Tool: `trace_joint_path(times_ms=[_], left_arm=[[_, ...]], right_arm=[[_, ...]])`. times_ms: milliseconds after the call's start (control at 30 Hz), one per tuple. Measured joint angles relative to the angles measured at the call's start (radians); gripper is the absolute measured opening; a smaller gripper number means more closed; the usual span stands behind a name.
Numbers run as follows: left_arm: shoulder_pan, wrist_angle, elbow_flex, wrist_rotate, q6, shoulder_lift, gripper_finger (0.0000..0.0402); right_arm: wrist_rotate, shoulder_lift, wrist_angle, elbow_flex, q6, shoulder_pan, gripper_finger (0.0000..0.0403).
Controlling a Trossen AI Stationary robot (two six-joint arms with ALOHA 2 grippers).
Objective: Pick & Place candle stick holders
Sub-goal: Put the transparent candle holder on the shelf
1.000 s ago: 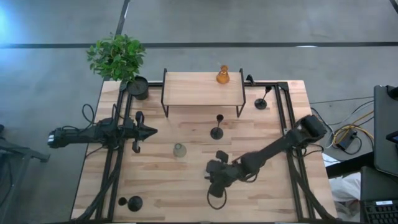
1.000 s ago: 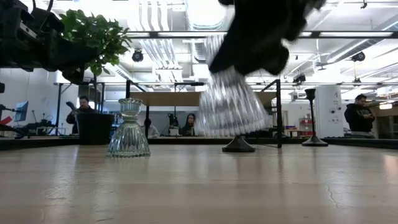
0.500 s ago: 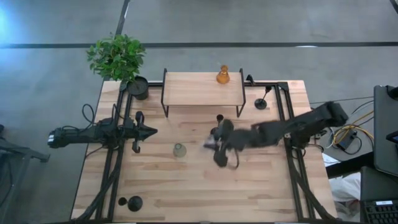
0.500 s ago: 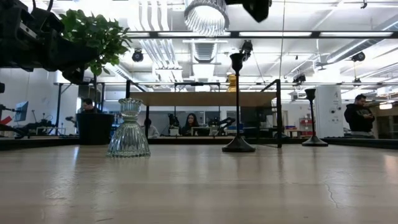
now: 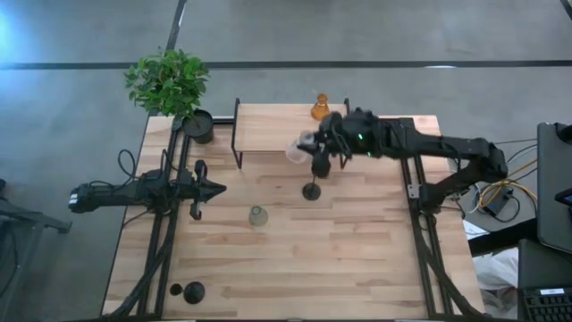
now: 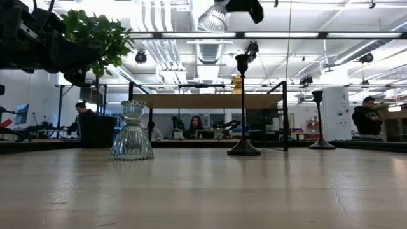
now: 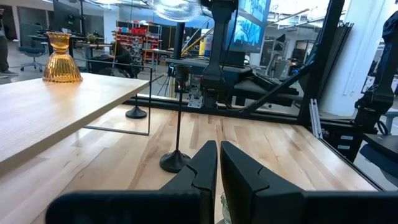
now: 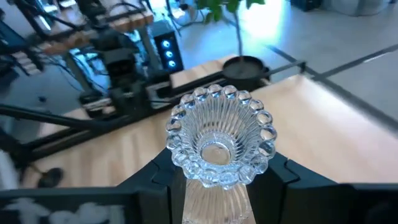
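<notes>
My right gripper [image 5: 310,148] is shut on the clear glass holder [image 5: 296,148], high over the front edge of the raised wooden shelf [image 5: 277,130]; the holder also shows in the low view [image 6: 213,19]. The amber holder [image 5: 320,108] stands on the shelf. The olive-green holder [image 5: 258,216] stands on its wide base mid-table. One black holder [image 5: 311,190] stands in front of the shelf, another [image 5: 375,148] at the far right, and a third [image 5: 188,292] is at the near left corner. My left gripper [image 5: 219,189] waits shut and empty at the table's left. My right gripper pinches the clear holder's ribbed body just behind its beaded rim [image 8: 217,180] between the two fingers [image 8: 163,177], one on each side. The fingers come from the table's right, about level. The holder is lifted clear and tipped, its beaded end pointing back toward the wrist.
A black plant pot [image 5: 198,125] with a green plant [image 5: 168,80] stands at the far left corner. The shelf's black metal legs [image 5: 236,143] stand on the table. People sit and stand in the room beyond the table [image 6: 367,121].
My right gripper has carried the clear holder from low over the table's near middle up and toward the far edge, past the black holder, to the shelf's front. The holder has tipped from upright to slanting.
</notes>
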Motion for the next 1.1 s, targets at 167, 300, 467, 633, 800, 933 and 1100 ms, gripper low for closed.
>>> trace_joint_path(times_ms=[167,300,467,633,800,933,1100], left_arm=[[0.0,0.0,0.0,0.0,0.0,0.0,0.0026],[0.0,0.0,0.0,0.0,0.0,0.0,0.0026],[0.0,0.0,0.0,0.0,0.0,0.0,0.0026],[0.0,0.0,0.0,0.0,0.0,0.0,0.0026],[0.0,0.0,0.0,0.0,0.0,0.0,0.0026],[0.0,0.0,0.0,0.0,0.0,0.0,0.0026],[0.0,0.0,0.0,0.0,0.0,0.0,0.0026]], right_arm=[[-0.037,0.096,-0.078,0.128,-0.093,-0.103,0.0118],[-0.063,0.196,-0.146,0.244,-0.162,-0.156,0.0118],[-0.066,0.331,-0.211,0.367,-0.24,-0.19,0.0118],[-0.058,0.431,-0.223,0.44,-0.28,-0.226,0.0118],[-0.056,0.487,-0.225,0.455,-0.28,-0.27,0.0118],[-0.056,0.504,-0.22,0.454,-0.277,-0.304,0.0118],[-0.062,0.518,-0.226,0.449,-0.267,-0.333,0.0118]])
